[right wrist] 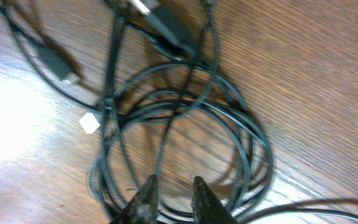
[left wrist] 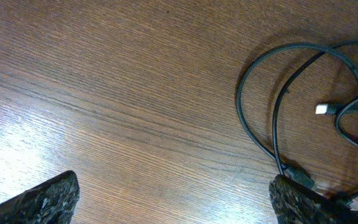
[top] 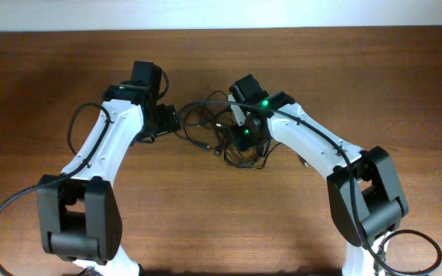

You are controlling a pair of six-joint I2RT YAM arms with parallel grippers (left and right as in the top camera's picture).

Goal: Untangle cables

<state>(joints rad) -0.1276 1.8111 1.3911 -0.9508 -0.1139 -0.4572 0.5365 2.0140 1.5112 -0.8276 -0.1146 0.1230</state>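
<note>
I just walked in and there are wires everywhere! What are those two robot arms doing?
Two robot arms are working on a tangle of thin black cables in the middle of the wooden table. The right gripper is above the coiled loops with its fingers close together; whether it actually pinches a strand is hard to tell. The left gripper is wide open and empty, low over bare wood beside a loose loop. The cables are not yet untangled.
</note>
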